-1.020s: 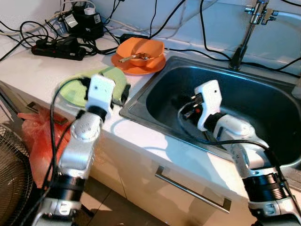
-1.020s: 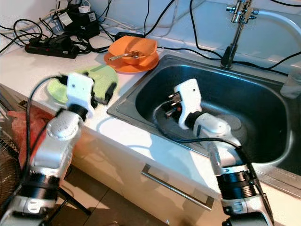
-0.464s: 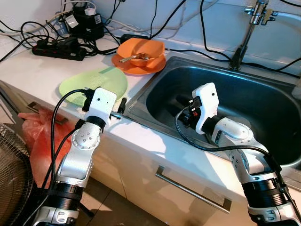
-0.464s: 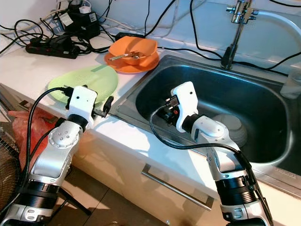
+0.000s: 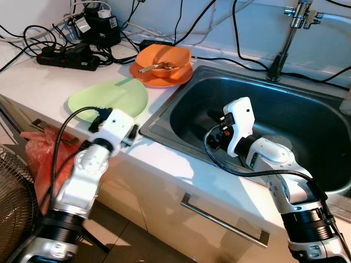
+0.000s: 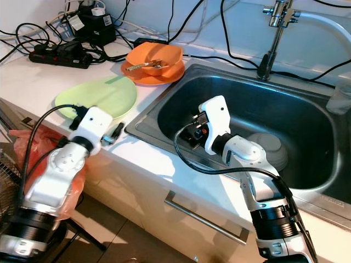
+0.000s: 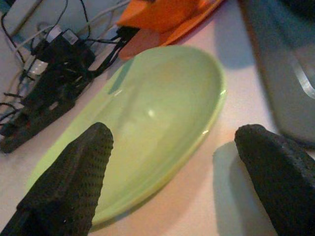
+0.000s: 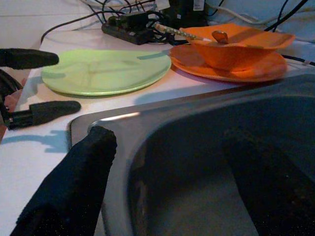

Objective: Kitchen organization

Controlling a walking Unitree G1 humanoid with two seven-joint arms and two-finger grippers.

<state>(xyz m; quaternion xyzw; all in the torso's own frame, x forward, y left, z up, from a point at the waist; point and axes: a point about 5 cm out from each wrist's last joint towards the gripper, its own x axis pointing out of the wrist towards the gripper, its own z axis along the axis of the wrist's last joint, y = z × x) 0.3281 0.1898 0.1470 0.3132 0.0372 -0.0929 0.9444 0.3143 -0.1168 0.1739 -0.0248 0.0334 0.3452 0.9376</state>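
A shallow green plate (image 5: 109, 97) lies flat on the worktop (image 5: 33, 82), left of the sink (image 5: 307, 118). Left gripper (image 7: 172, 172), jaws wide and empty, faces its near rim. Probably rigid, light, slick: pinch that rim.

We see a white countertop (image 5: 41, 79) running along a pale wall (image 5: 33, 13), with a stainless steel sink (image 5: 307, 118) sunk into it and a chrome tap (image 5: 290, 33) rising at the basin's back edge. Below the counter hangs a white cabinet front (image 5: 164, 219) with a long metal handle (image 5: 222, 222). Black cables (image 5: 219, 33) trail across the wall and counter toward a black power strip (image 5: 68, 56). Low beside the cabinet we make out a wire fan guard (image 5: 13, 203) and a red plastic bag (image 5: 41, 159). Bright light falls on the worktop, throwing soft shadows over its front edge.
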